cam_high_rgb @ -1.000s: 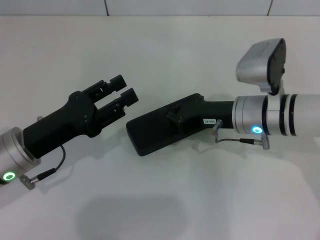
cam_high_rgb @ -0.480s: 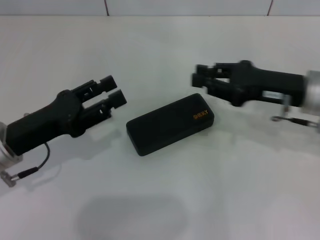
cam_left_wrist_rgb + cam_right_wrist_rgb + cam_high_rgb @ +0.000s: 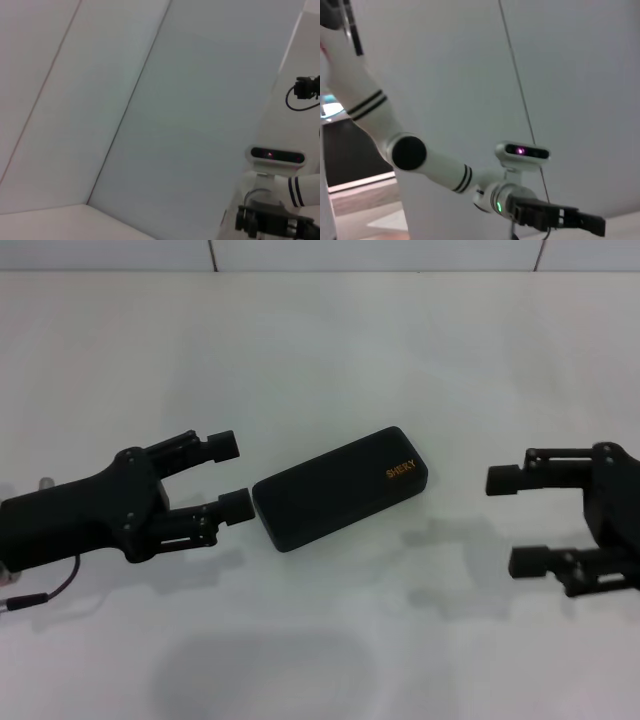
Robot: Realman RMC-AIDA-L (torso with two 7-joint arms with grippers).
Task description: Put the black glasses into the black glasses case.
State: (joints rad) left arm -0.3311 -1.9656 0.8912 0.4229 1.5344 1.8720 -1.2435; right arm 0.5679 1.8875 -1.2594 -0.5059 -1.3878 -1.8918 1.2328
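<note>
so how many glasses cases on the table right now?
1. The black glasses case lies shut at the table's middle, between the open left gripper and open right gripper. No glasses visible; they may be inside.

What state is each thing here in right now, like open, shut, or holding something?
black glasses case: lid shut, lying flat on the table, touched by neither gripper.
left gripper: open, holding nothing, beside one end of the case.
right gripper: open, holding nothing, apart from the case's other end.
black glasses: not in view.
</note>
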